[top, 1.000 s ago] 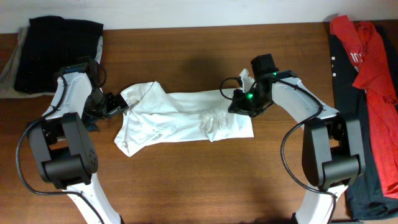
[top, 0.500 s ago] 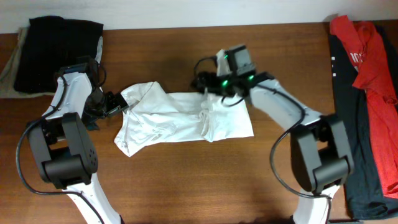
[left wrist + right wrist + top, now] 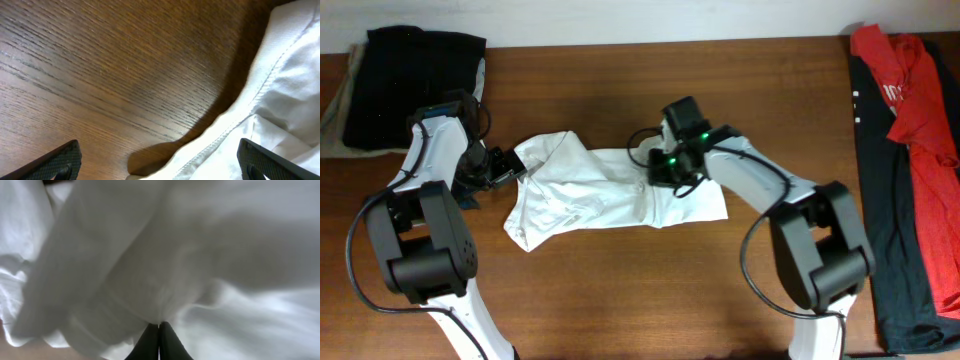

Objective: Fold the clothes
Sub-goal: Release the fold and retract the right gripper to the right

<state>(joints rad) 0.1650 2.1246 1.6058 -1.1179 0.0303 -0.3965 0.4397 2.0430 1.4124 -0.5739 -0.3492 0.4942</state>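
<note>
Overhead: white T-shirt (image 3: 605, 190) lies crumpled near the middle of the wooden table (image 3: 620, 290), spread left to right, folds bunched so that sleeves and front cannot be told apart. Left gripper (image 3: 506, 168) sits at the shirt's left edge; its jaw state is unreadable from above. Right gripper (image 3: 665, 170) is down on the upper right part of the cloth, its tips hidden under the wrist body. Folded black garment (image 3: 415, 80) at the far left corner. Red shirt (image 3: 910, 90) at the right edge, lying over a dark cloth, both cropped. Left wrist view: two dark fingertips (image 3: 62, 160) show only at the bottom corners, spread wide; a stitched hem of the shirt runs between them over bare wood, nothing clamped. Right wrist view: blurred white fabric fills the frame; the two dark fingers (image 3: 150, 342) meet at the bottom edge, pinched closed on a fold of the shirt.
</note>
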